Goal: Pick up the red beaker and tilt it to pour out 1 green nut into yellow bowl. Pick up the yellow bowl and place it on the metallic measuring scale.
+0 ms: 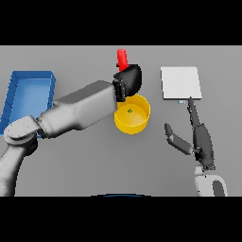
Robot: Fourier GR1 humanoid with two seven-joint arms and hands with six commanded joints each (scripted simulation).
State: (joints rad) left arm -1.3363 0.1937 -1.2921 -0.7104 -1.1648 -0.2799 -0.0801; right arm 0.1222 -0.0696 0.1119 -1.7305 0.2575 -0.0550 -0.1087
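Note:
My left hand [130, 79] is shut on the red beaker [122, 59], holding it just beyond the far rim of the yellow bowl [134, 122]; only the beaker's upper part shows above the hand. A small green nut [130, 111] lies inside the bowl. The metallic measuring scale [181, 82] sits flat at the back right. My right hand [201, 139] is open to the right of the bowl, its fingers straight and reaching toward the scale's near edge, thumb spread toward the bowl.
A blue tray [28, 97] stands at the far left, partly behind my left arm. The left forearm crosses the table from lower left toward the bowl.

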